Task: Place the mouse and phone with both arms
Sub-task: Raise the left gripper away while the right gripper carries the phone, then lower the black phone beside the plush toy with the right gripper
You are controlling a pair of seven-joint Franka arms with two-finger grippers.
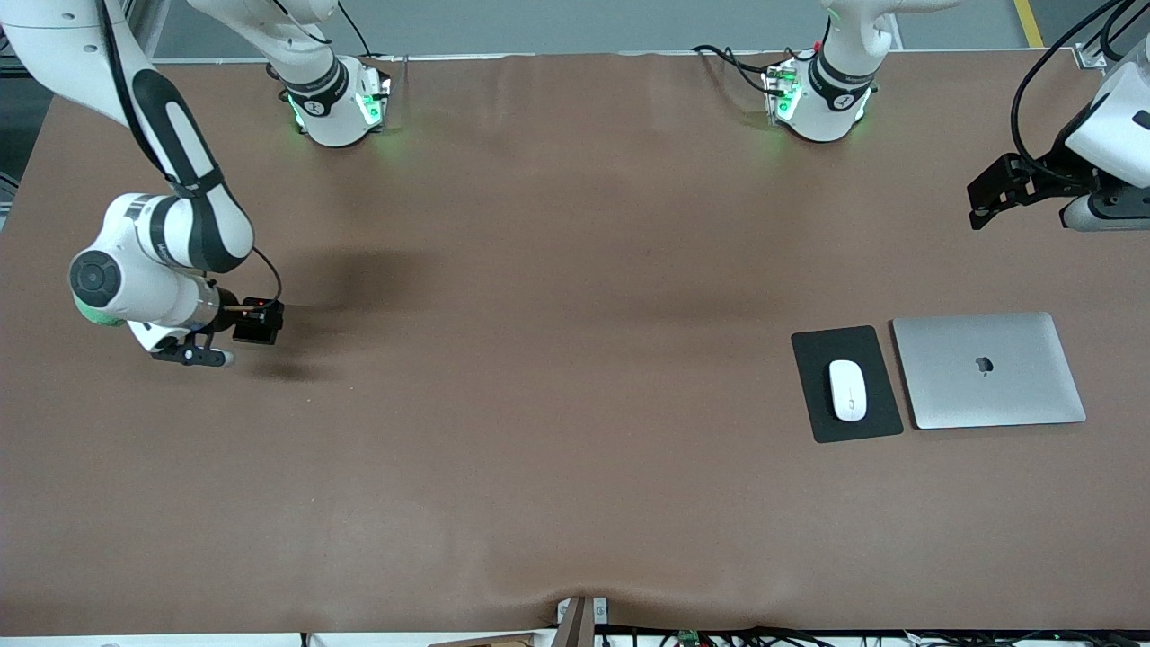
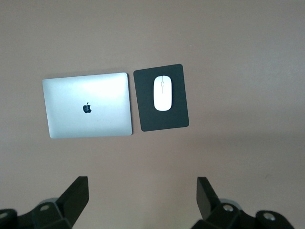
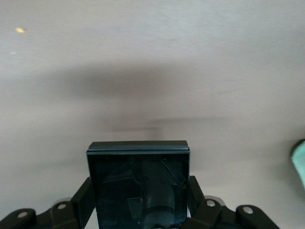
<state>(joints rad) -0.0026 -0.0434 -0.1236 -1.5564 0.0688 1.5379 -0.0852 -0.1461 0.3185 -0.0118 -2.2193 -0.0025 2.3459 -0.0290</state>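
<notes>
I see the mouse (image 1: 847,390) on the black pad (image 1: 845,422), just beside the closed laptop (image 1: 988,369). Left gripper (image 2: 142,200) is spread wide, high over them. Right gripper (image 3: 140,202) pinches the phone (image 3: 138,181) above bare table (image 1: 539,359), toward the right arm's end.

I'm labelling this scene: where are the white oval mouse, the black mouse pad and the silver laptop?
White oval mouse (image 1: 847,389): front view, glossy top.
Black mouse pad (image 1: 816,359): front view, bare corner.
Silver closed laptop (image 1: 1024,395): front view, lid.
</notes>
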